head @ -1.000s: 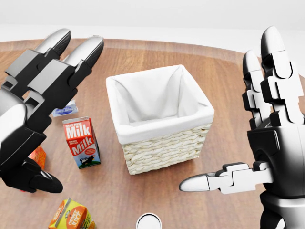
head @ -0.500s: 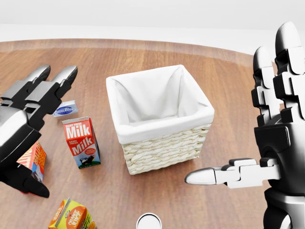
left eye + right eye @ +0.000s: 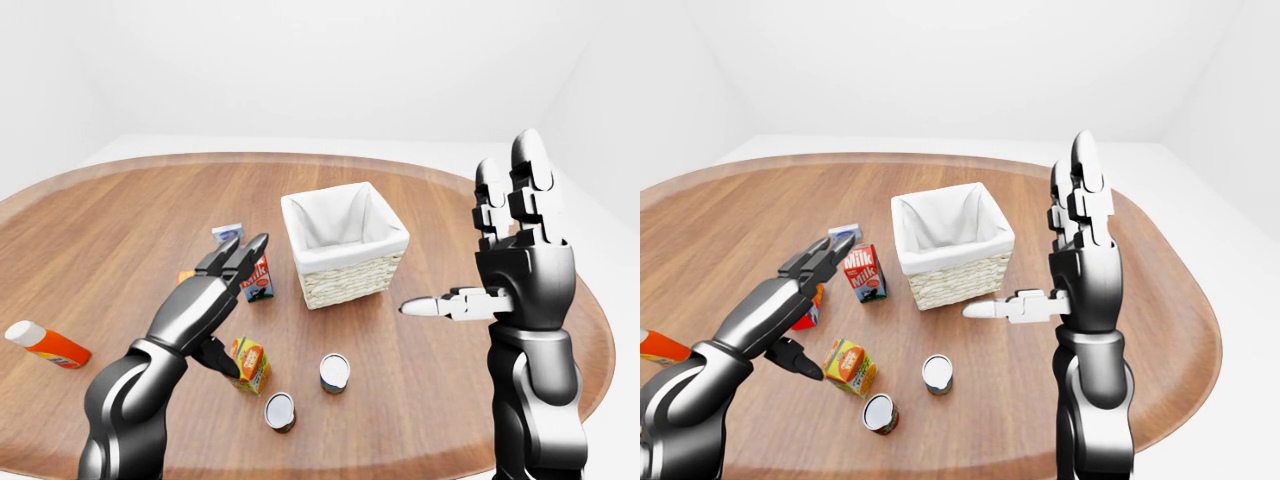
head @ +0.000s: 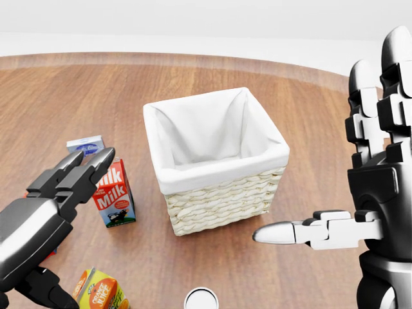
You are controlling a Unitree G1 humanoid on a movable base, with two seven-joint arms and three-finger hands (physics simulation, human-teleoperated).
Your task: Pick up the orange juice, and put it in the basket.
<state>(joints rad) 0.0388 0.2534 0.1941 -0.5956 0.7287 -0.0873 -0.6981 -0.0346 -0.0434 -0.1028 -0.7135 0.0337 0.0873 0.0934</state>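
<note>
While the robot stands at the round wooden table point(image 3: 110, 220), its left hand point(image 3: 790, 290) hangs low over the table with its fingers spread apart and holding nothing. Its thumb points down just beside the orange juice point(image 3: 850, 366). That small orange carton sits on the table, near the bottom of the eye views and well apart from the basket point(image 3: 345, 243). A milk carton point(image 3: 864, 272) stands beside the white-lined basket. Two tins point(image 3: 335, 372) sit near the juice. Off to the right, the right hand point(image 3: 515, 255) is held up high, fingers straight and thumb sticking out sideways, empty too.
</note>
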